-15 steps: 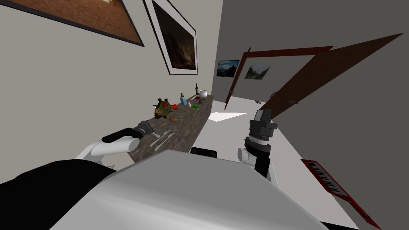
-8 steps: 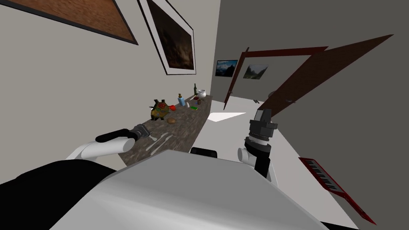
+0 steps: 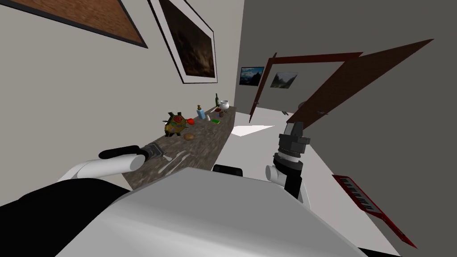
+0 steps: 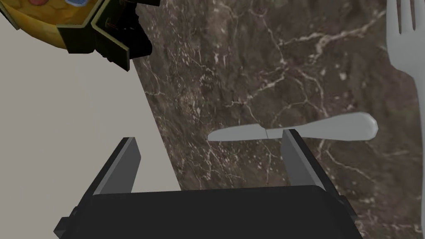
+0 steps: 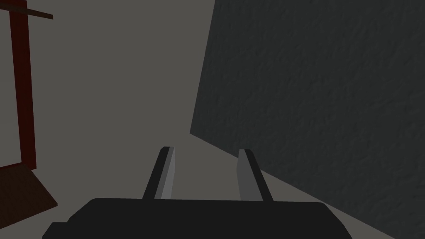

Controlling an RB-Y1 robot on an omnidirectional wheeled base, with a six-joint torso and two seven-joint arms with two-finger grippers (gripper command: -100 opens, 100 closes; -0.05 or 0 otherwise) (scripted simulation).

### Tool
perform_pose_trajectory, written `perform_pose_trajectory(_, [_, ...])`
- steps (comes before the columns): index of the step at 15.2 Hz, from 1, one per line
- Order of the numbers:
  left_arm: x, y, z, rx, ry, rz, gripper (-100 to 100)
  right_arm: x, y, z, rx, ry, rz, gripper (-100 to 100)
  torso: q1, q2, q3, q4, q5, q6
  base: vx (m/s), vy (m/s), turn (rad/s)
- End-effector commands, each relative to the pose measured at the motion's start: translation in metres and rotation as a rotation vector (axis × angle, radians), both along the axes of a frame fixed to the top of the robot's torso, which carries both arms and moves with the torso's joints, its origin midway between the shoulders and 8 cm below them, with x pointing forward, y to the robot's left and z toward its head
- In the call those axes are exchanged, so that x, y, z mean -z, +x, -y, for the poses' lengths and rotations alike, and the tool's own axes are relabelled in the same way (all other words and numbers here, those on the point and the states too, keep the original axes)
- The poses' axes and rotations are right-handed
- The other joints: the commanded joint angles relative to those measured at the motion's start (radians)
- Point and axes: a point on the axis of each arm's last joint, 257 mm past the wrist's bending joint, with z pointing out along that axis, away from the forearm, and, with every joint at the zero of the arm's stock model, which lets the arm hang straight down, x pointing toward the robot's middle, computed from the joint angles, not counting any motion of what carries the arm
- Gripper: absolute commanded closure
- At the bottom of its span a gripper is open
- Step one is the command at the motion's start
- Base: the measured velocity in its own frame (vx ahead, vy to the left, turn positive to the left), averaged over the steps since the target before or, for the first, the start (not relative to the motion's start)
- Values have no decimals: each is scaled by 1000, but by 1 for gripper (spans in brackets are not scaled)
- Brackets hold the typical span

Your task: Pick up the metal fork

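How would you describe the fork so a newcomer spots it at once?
Find the long dark marbled counter along the pale wall. At its near end lies pale grey cutlery. The fork is the long piece with tines, lying crosswise to the shorter, smooth-bladed knife.

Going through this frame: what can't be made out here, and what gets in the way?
Fork: left wrist view, cut off by the picture's edge; tines and part of the handle show.
Knife: same view, its middle partly covered by a left finger.
Turtle-like toy: same view, cut off at the corner.
Small items at the counter's far end: head view, too small to name.
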Motion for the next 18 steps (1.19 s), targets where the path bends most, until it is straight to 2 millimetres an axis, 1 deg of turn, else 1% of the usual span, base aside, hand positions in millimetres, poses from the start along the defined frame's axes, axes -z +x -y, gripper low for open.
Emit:
perform_pose_trajectory(1, [6,-13,-2,-39,-32,-30,-100,0,0,0,0,0,0,0,0,0,0,0,0,0,65,-4,-66])
perform_pose_trajectory(3, [10,-18,-1,-47,-42,-51,-100,0,0,0,0,0,0,0,0,0,0,0,0,0,36,-5,-20])
perform_pose_trajectory(4, [11,-30,-7,-90,-72,-61,-100,0,0,0,0,0,0,0,0,0,0,0,0,0,48,-12,-73])
perform_pose_trajectory(7, [18,-39,-4,-103,-89,-97,-100,0,0,0,0,0,0,0,0,0,0,0,0,0,49,-9,-29])
perform_pose_trajectory(8, [19,-51,-8,-146,-120,-108,-100,0,0,0,0,0,0,0,0,0,0,0,0,0,49,-9,-58])
perform_pose_trajectory(10, [24,-59,-5,-158,-136,-141,-100,0,0,0,0,0,0,0,0,-1,0,0,0,0,58,-10,-50])
perform_pose_trajectory(11, [24,-70,-8,-198,-165,-145,-100,0,0,0,0,0,0,0,0,0,0,0,0,0,68,-8,-63])
perform_pose_trajectory(14, [30,-80,-5,-212,-183,-183,-100,0,0,0,0,0,0,0,0,-1,-1,0,0,0,49,-7,-23])
perform_pose_trajectory(15, [31,-92,-6,-252,-215,-194,-100,0,0,0,0,0,0,0,0,0,0,0,0,0,45,-10,-49])
perform_pose_trajectory(17, [35,-100,-2,-263,-230,-224,-100,0,0,0,0,0,0,0,0,0,0,0,0,0,53,-8,-41])
perform_pose_trajectory(18, [36,-110,-2,-300,-260,-230,-100,0,0,0,0,0,0,0,0,0,0,0,0,0,60,-11,-50])
